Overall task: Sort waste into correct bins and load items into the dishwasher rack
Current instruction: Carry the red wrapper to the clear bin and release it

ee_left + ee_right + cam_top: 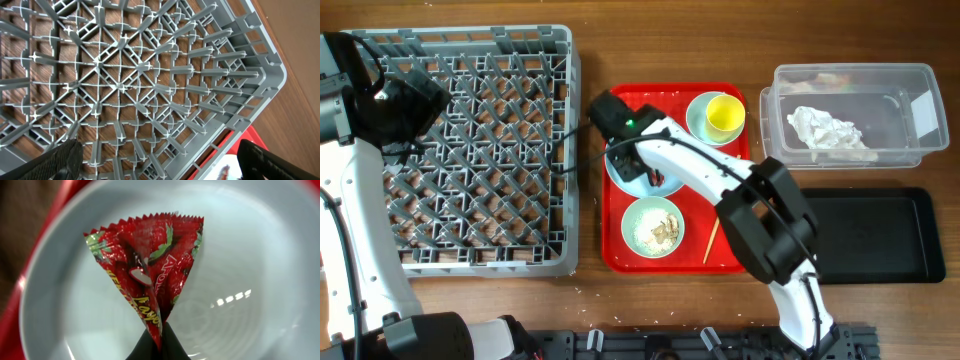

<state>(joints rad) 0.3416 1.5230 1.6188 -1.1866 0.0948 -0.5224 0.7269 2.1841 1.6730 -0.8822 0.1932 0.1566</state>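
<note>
My right gripper [159, 341] is shut on the bottom corner of the crinkled red snack wrapper [147, 265] and holds it just above the pale blue-green plate [250, 255]. In the overhead view that gripper [628, 160] is over the plate [619, 175] on the red serving tray [613, 230]. My left gripper [160, 167] is open and empty above the grey dishwasher rack [125, 75], which fills the left of the overhead view [470, 150]. The white napkin [825, 128] lies in the clear tub [855, 80]. The black tray [875, 235] holds nothing. The fork is out of view.
On the red serving tray, a yellow cup [724, 115] stands in a pale bowl, and a second bowl [653, 228] holds beige food scraps. A wooden chopstick [711, 240] lies at the tray's right edge. The tub and black tray stand at the right.
</note>
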